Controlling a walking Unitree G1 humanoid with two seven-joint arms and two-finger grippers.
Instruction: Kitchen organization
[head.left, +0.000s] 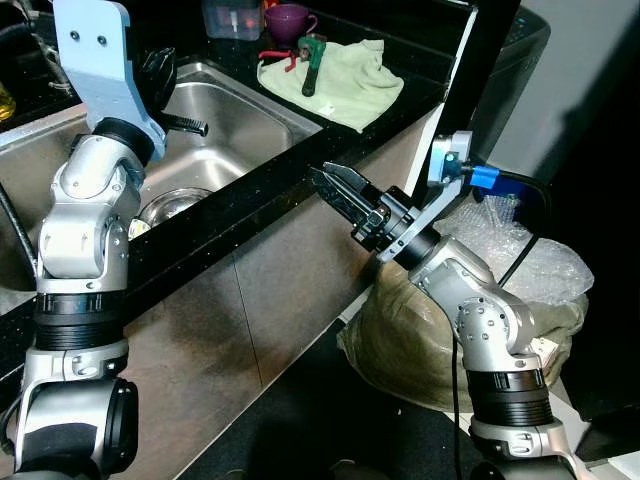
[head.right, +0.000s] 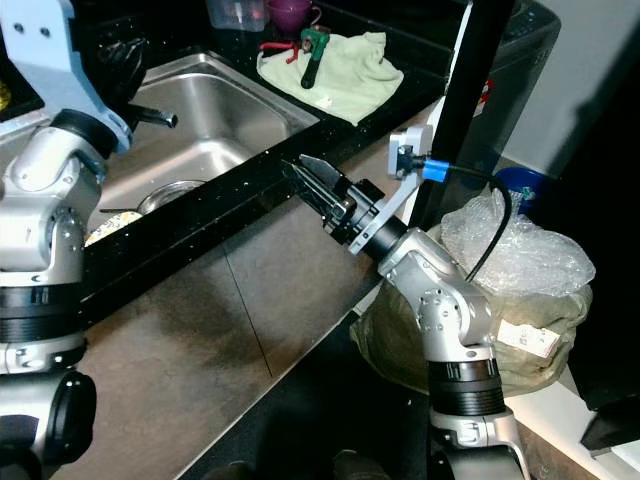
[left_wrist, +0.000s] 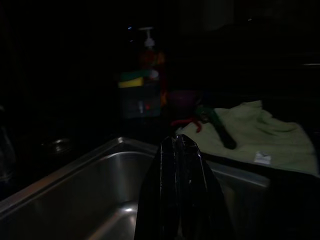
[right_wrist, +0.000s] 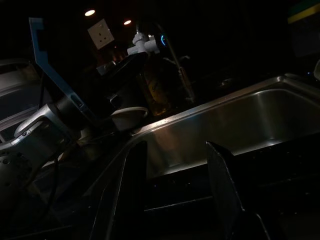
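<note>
So the robot is standing at a black countertop (head.left: 300, 175) with a stainless sink (head.left: 240, 125) set into it. The right gripper (head.left: 330, 185) is out in front of the counter's edge, a little above the rim, fingers spread apart with nothing between them. In the right wrist view you can see the two black fingers (right_wrist: 222, 175) parted with the sink basin beyond them, plus a faucet (right_wrist: 150, 42) further back.

The left gripper (left_wrist: 177, 165) is up over the sink near its left side. From the left wrist view its fingers look pressed together, narrow, holding nothing as far as I can make out, though it's really dark there.

The stuff to tidy sits well away from both grippers: a pale green cloth (head.left: 345, 80) lies on the counter to the right of the sink, with a green-handled tool (head.left: 312, 60) and something red (head.left: 275, 55) lying on its far edge. Just behind that there's a purple cup (head.left: 288, 18) and a clear plastic container (head.left: 232, 18). A metal bowl (head.left: 172, 205) sits in the sink bottom.

On the floor by the right arm there's a big bag with bubble wrap (head.left: 520, 255) on top.
</note>
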